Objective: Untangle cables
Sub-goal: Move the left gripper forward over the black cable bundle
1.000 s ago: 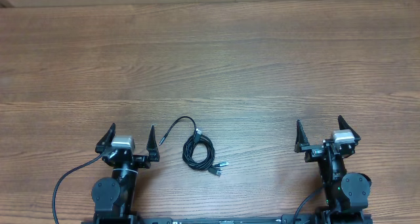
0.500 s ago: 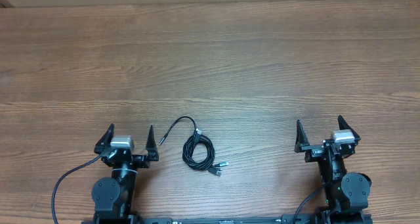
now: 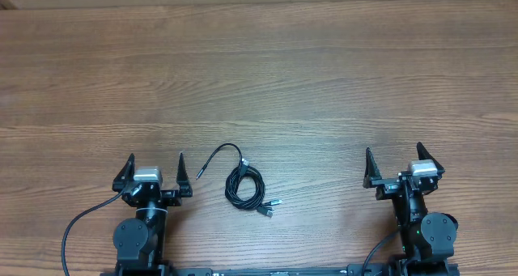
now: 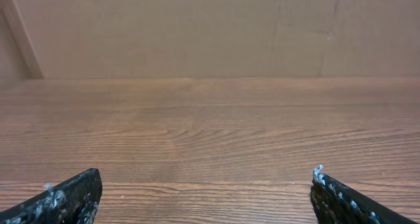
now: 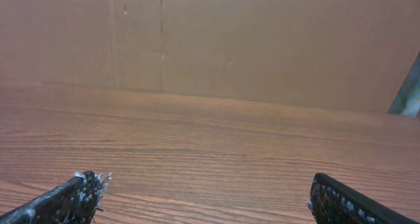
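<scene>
At the near edge of the wooden table [image 3: 324, 82], left arm's base [image 3: 136, 239] and right arm's base [image 3: 433, 234], with a thick black wire [image 3: 77, 223] looping out from the left one. Just beyond, left gripper [image 3: 154, 159]: spread wide, clamped on nothing, pointed toward the far side. Same for right gripper [image 3: 393, 150]: spread wide, empty, pointed away. In both wrist views, only the dark, scuffed fingers [image 4: 69, 196] low in the corners, bare wood grain between them.

Between the two grippers, nearer the left one, the cables [image 3: 244, 187]: thin black cords wound into a small tight coil, flat on the wood, touching neither gripper. From the coil's top, one loose strand arcing up and left, ending in a small plug [image 3: 200, 175] near the left gripper's inner finger. A second plug [image 3: 245, 160] at the coil's upper edge; silver-tipped ends [image 3: 272, 205] poking out at its lower right. Number of separate cords in the coil: impossible to tell.

Farther out, open wood with long grain lines, then a plain tan wall [image 4: 197, 33].
</scene>
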Tool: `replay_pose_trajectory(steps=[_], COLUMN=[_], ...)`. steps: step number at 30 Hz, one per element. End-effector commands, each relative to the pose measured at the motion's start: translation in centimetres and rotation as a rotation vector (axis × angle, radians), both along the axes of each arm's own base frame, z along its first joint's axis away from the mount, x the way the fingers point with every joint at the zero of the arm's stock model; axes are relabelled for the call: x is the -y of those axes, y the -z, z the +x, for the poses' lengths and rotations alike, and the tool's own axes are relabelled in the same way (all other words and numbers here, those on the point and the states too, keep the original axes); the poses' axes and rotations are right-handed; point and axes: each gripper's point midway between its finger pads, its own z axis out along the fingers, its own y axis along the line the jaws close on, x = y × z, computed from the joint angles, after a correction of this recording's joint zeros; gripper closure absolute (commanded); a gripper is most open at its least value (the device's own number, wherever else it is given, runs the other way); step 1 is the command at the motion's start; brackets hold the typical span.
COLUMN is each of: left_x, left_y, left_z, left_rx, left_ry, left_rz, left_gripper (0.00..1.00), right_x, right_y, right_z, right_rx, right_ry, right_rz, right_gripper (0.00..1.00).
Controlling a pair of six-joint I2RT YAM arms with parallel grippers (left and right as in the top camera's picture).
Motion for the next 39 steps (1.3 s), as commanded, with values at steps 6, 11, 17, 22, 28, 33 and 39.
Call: replay_pose_trajectory(steps=[6, 11, 17, 22, 28, 33, 39], left_x=[-0.1, 1.2, 1.0, 1.1, 1.4, 2.9, 3.5], left_y=[-0.3, -2.0, -5.5, -7.6, -8.8, -9.5, -10.4], left_z=[0.0, -0.5, -2.1, -2.7, -2.3, -1.4, -0.9], left_rx=[0.015, 0.018, -0.005, -0.044, -0.170, -0.328, -0.541], left_ry=[-0.009, 0.069, 0.065, 0.068, 0.089, 0.169, 0.194], left_rz=[-0.063, -0.064, 0.015, 0.012, 0.006, -0.025, -0.072], left_gripper=[0.00, 0.00, 0.00, 0.00, 0.00, 0.00, 0.00], right_x=[0.1, 0.1, 0.1, 0.1, 0.1, 0.1, 0.1], right_y=[0.2, 0.2, 0.2, 0.2, 0.2, 0.2, 0.2], right_z=[0.0, 0.0, 0.0, 0.0, 0.0, 0.0, 0.0], right_rx=[0.004, 0.004, 0.004, 0.004, 0.004, 0.004, 0.004], right_ry=[0.004, 0.003, 0.004, 0.004, 0.003, 0.004, 0.004], right_rz=[-0.004, -0.004, -0.004, -0.004, -0.004, -0.004, -0.004], right_gripper=[0.00, 0.00, 0.00, 0.00, 0.00, 0.00, 0.00])
